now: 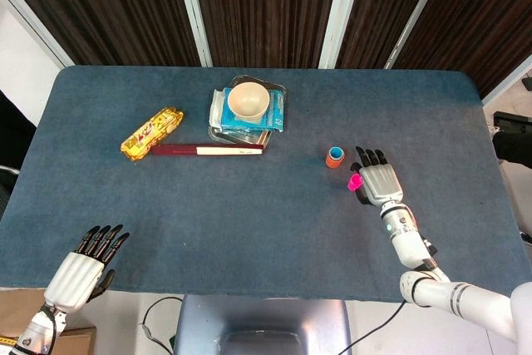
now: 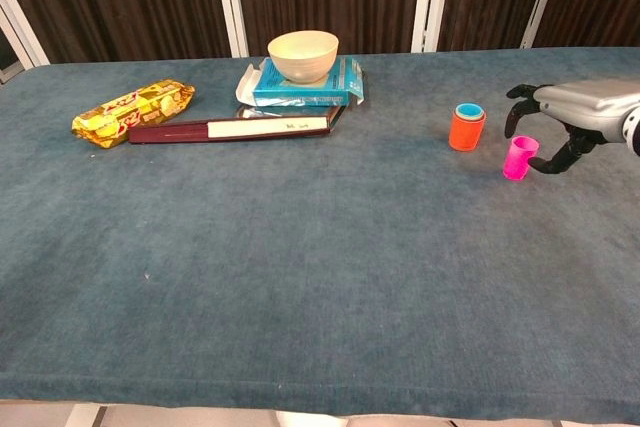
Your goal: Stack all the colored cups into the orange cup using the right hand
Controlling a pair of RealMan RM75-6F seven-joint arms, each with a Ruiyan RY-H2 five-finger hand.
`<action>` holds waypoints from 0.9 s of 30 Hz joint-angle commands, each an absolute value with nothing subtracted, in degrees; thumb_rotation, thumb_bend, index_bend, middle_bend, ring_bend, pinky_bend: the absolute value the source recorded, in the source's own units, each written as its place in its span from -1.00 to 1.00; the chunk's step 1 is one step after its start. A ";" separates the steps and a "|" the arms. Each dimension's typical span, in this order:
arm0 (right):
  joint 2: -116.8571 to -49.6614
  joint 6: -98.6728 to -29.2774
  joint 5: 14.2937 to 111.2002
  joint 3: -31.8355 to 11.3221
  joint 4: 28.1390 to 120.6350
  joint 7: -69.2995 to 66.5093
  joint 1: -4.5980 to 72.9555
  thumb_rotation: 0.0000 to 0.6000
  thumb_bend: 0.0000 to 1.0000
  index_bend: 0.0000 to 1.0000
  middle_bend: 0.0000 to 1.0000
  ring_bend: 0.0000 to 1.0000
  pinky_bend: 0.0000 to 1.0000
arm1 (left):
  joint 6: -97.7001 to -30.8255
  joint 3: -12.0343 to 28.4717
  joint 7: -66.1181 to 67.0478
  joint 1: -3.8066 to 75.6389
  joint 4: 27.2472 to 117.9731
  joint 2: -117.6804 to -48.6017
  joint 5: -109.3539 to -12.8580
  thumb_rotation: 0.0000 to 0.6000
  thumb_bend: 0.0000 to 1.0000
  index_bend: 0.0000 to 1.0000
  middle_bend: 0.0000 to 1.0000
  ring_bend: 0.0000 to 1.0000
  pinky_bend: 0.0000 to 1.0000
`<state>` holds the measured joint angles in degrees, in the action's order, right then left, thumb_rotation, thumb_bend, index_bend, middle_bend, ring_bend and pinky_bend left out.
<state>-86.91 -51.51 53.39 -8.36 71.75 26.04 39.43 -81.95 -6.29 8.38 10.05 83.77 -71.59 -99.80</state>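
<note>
While the orange cup point(image 2: 466, 131) stands upright toward the table's right edge with a blue cup point(image 2: 469, 111) nested inside it, the pink cup point(image 2: 519, 158) is seen upright just beside it, nearer the right edge and a little closer to the front. The right hand point(image 2: 570, 117) is positioned right at the pink cup, fingers point(image 2: 521, 93) spread and curved over it, thumb low on its near side; nothing is gripped, and contact with the cup cannot be confirmed from either view. The left hand point(image 1: 81, 269) is held open and empty, palm down, at the front left corner. Toward the back centre, a cream bowl point(image 2: 303, 56) is seated on a blue packet point(image 2: 345, 82), with a dark flat box point(image 2: 235, 129) in front and a yellow snack pack point(image 2: 132, 112) to its left.
</note>
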 commanded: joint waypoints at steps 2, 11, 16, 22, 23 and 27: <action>-87.40 -51.33 53.22 -8.50 71.18 25.99 39.54 1.00 0.04 -0.11 -1.00 -1.00 -1.00 | -81.72 -6.27 8.39 10.12 83.74 -71.64 -99.68 1.00 -0.04 -1.00 -0.99 -0.92 -0.80; -88.23 -51.20 53.04 -8.64 70.59 26.42 39.82 1.00 0.04 -0.01 -1.00 -1.00 -1.00 | -81.75 -6.18 8.45 10.09 83.79 -71.65 -99.54 1.00 -0.03 -1.00 -0.99 -0.92 -0.80; -88.55 -51.45 52.15 -8.80 70.26 27.14 39.75 1.00 0.04 0.00 -1.00 -1.00 -1.00 | -81.77 -6.16 8.28 10.11 83.80 -71.56 -99.54 1.00 -0.03 -1.00 -0.99 -0.92 -0.80; -88.82 -51.87 51.16 -9.09 70.51 28.34 39.91 1.00 0.04 0.04 -1.00 -1.00 -1.00 | -81.92 -6.21 8.27 10.07 83.81 -71.56 -99.71 1.00 -0.03 -1.00 -0.99 -0.92 -0.80; -88.87 -51.94 51.06 -9.13 70.52 28.45 39.92 1.00 0.04 0.04 -1.00 -1.00 -1.00 | -81.90 -6.22 8.27 10.07 83.80 -71.56 -99.70 1.00 -0.03 -1.00 -0.99 -0.92 -0.80; -89.19 -52.30 50.81 -9.28 70.45 28.92 40.00 1.00 0.04 0.08 -1.00 -1.00 -1.00 | -81.90 -6.20 8.28 10.06 83.79 -71.55 -99.66 1.00 -0.04 -1.00 -0.99 -0.92 -0.80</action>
